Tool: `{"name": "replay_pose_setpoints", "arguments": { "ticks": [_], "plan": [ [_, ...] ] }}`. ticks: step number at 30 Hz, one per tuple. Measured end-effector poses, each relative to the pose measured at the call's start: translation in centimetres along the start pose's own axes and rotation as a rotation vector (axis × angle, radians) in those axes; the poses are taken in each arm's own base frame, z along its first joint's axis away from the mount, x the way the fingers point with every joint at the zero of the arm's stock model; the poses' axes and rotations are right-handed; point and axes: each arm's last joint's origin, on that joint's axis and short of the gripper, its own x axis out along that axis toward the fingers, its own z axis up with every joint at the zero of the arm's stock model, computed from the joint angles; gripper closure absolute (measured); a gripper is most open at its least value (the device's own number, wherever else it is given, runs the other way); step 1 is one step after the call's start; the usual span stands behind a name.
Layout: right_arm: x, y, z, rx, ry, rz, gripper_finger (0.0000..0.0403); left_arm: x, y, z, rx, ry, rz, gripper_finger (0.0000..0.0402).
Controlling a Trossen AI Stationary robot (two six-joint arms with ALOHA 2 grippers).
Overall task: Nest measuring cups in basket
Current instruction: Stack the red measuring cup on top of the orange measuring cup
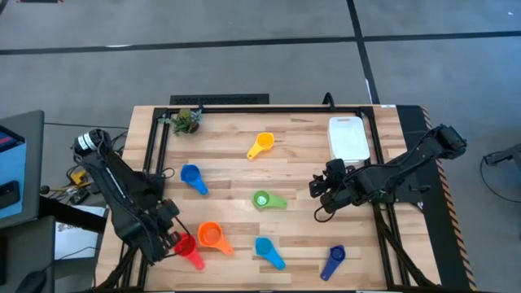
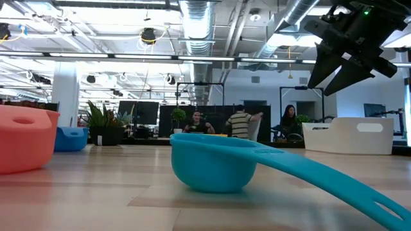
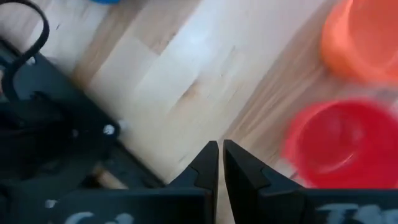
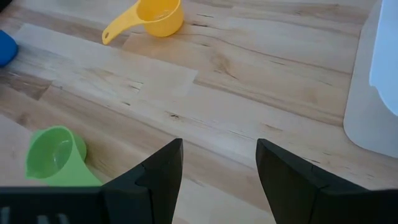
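All seven cups lie loose outside the white basket [image 1: 348, 137]; the right gripper [image 4: 219, 163], fingers apart, hangs near it facing the green cup [image 1: 264, 199]; the left gripper [image 3: 219, 163], fingers together, moves by the red cup [image 1: 186, 246].

Open-plan office or lab space. Exposed ceiling ducts [image 2: 199, 25] and pipes, strip lights overhead. Rows of dark monitors [image 2: 138, 114] far back, potted plants [image 2: 103, 122] at far left, people [image 2: 241, 122] at desks beyond table. Wooden tabletop [image 1: 301, 138] with black frame stands on grey carpet floor [image 1: 244, 65].
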Motion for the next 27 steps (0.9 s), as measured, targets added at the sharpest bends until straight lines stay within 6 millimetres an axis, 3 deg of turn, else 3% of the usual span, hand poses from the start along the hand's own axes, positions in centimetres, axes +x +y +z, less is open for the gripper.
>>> {"name": "replay_pose_setpoints", "arguments": {
  "ticks": [7,19,27],
  "plan": [
    [0.0,0.0,0.0,-0.001,0.000,0.000,0.0178,-1.1,-0.5,-1.9,-0.202,-0.090,-0.194,0.0373],
    [0.0,0.0,0.0,0.000,-0.003,0.002,0.0178,1.2,-3.0,-3.9,-0.159,-0.046,-0.177,0.0224],
    [0.0,0.0,0.0,-0.001,-0.001,0.000,0.0178,1.5,-3.2,-4.1,-0.195,-0.031,-0.204,0.0219]
  ]
}}
